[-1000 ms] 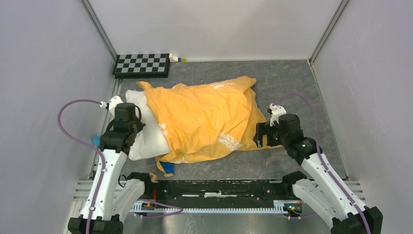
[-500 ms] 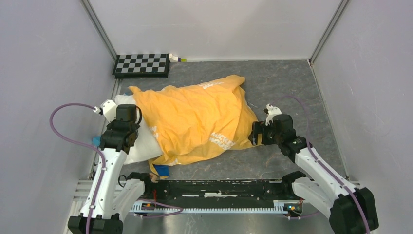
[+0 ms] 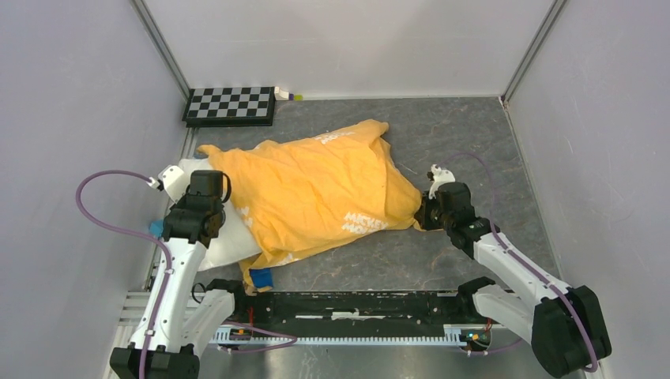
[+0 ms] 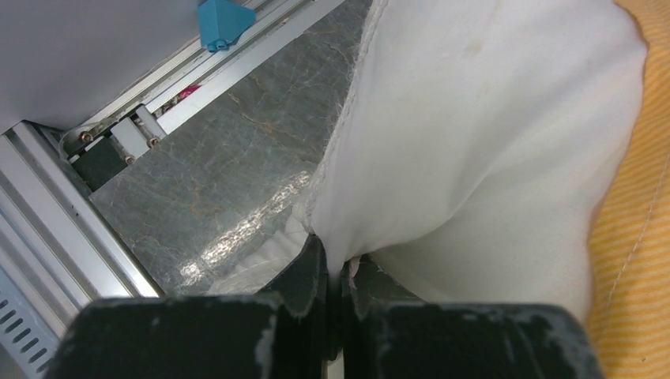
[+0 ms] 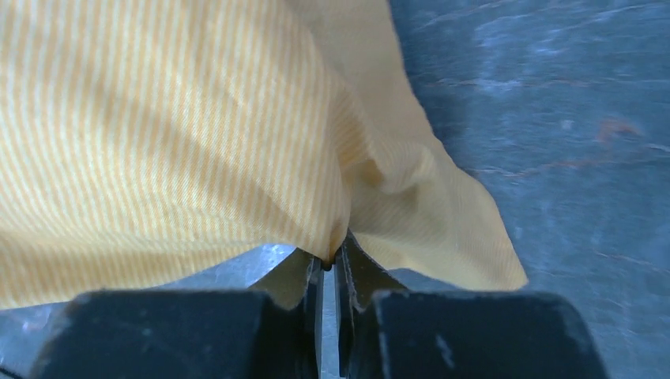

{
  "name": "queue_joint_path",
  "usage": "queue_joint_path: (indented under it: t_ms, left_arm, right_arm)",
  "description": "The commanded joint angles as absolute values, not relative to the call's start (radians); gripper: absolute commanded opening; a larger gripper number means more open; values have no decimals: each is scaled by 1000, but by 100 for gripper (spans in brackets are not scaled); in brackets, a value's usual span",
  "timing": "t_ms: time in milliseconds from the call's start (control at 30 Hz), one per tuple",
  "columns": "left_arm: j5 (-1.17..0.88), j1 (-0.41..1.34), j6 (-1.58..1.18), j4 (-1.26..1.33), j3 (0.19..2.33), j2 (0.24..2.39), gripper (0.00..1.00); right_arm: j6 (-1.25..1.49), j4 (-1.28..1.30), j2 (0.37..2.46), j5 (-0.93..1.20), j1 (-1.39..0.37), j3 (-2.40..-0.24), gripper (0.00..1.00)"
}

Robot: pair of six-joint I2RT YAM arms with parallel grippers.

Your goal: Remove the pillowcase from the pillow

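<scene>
Across the middle of the overhead frame the orange pillowcase lies on the grey surface, with the white pillow sticking out of its left end. At lower left, the left jaws are clenched on a pinch of the pillow's white edge. Right of centre, the right jaws are pinched tight on the pillowcase's pointed corner, fabric bunched between them.
</scene>
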State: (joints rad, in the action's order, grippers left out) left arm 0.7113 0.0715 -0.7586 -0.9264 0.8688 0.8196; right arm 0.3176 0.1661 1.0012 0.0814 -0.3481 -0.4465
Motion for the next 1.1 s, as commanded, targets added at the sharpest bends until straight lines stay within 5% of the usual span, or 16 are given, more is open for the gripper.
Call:
queue_joint_path:
  t_ms: [0, 200, 600, 1067]
  left_arm:
    - [911, 63, -841, -932, 929, 809, 4]
    - [972, 63, -851, -953, 937, 808, 2]
    - [1006, 63, -845, -956, 928, 807, 2]
    - [1106, 61, -918, -1035, 999, 799, 2]
  right_arm:
    - [360, 224, 959, -271, -338, -518, 6]
    - [441, 276, 941, -486, -185, -572, 0]
    - [571, 235, 954, -215, 344, -541, 0]
    - [653, 217, 883, -288, 388, -537, 0]
